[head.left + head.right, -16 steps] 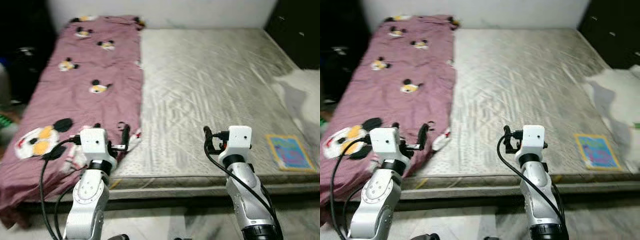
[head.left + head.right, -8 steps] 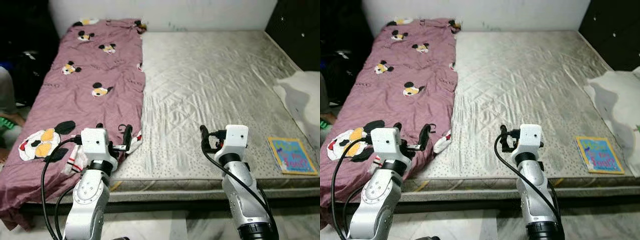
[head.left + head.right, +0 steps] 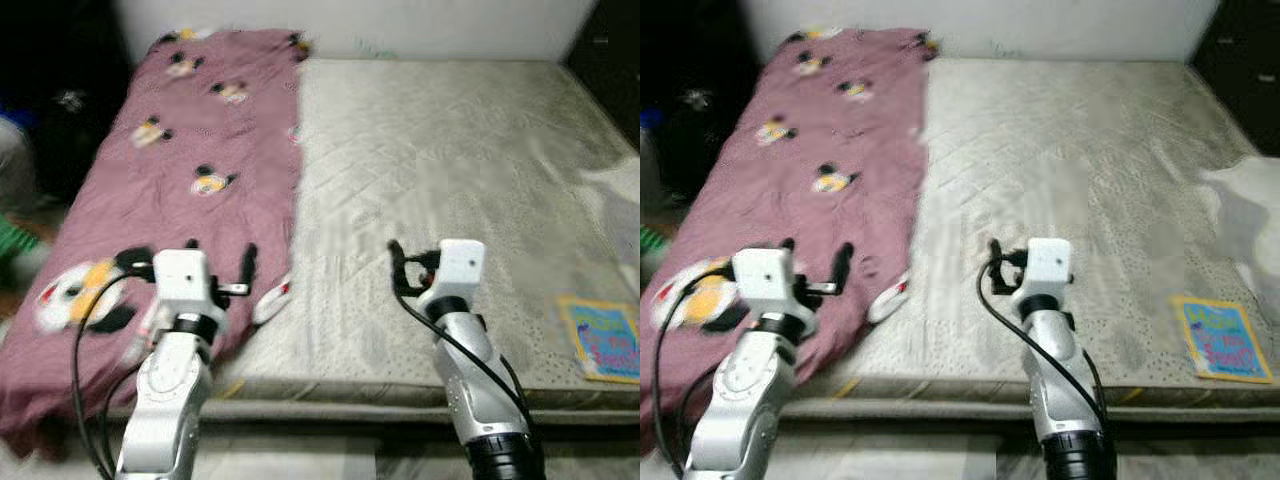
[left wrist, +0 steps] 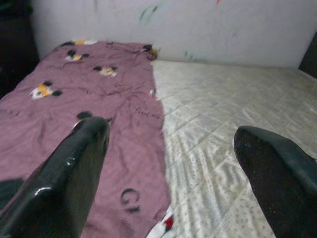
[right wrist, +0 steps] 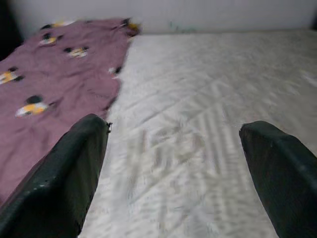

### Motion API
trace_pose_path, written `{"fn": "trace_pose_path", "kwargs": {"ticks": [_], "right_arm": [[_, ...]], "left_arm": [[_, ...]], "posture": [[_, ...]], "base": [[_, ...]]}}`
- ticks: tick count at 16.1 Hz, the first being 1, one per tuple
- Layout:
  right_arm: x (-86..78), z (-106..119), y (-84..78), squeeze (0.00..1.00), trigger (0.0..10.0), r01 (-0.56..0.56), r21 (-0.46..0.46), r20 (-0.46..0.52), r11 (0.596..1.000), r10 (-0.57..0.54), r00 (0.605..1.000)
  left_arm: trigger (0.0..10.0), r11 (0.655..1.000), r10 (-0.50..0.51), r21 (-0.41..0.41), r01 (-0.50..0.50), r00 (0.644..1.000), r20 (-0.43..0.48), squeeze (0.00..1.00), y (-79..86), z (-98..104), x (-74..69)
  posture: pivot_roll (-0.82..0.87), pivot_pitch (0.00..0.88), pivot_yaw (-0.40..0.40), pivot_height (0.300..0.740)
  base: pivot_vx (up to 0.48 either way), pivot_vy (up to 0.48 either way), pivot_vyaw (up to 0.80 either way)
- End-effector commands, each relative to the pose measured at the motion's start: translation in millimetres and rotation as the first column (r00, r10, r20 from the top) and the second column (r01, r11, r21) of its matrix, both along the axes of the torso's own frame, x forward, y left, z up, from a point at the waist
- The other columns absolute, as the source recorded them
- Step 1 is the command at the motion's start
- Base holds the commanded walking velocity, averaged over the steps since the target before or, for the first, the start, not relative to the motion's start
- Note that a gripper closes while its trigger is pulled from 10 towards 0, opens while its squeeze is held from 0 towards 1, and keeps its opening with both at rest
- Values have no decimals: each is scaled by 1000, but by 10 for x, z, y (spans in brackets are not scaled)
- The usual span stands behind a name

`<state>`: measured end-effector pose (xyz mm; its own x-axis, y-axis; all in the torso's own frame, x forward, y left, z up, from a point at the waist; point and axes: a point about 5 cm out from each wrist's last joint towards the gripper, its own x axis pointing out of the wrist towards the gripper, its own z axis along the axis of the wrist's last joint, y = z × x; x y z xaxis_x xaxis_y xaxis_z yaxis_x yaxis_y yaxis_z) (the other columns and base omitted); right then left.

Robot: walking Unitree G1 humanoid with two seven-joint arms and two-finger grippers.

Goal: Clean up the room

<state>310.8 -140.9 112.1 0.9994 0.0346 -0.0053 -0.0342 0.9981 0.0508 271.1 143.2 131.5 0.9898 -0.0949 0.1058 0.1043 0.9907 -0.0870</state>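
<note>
Before me: bare grey quilted mattress, white wall behind its head end. White wall bears faint green and red scribbles. Dark furniture at far right corner. Pale marbled floor below near mattress edge. Dark clutter in shade at left.

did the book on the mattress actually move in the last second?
No. The book lies at the mattress's near right edge as before; its shift in the picture matches the whole scene's, so the camera moved.
</note>
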Motion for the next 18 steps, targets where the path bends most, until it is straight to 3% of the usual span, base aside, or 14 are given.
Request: {"fn": "trace_pose_path", "kwargs": {"ticks": [1,6,8,18], "right_arm": [[-20,-65,-102,0,10000,29,-9,-25,1000,-29,999],[-8,-101,-107,0,10000,31,-11,-43,999,-31,999],[-8,-111,-110,0,10000,30,-12,-46,999,-31,998],[-2,-130,-100,0,10000,21,-21,-50,1000,-22,998]], "left_arm": [[10000,1000,-22,-8,22,1000,-7,0,-71,-13,-2],[10000,999,33,21,-32,999,-29,0,-59,-42,21],[10000,1000,20,-4,-20,999,-31,0,-59,-49,17],[10000,1000,1,-28,-1,999,-35,0,-95,-53,28]], "posture": [[-16,119,12,740],[-14,114,10,740],[-9,109,7,740],[-8,101,6,740]], "base": [[304,0,0],[118,0,0],[0,0,0],[0,480,0]]}}
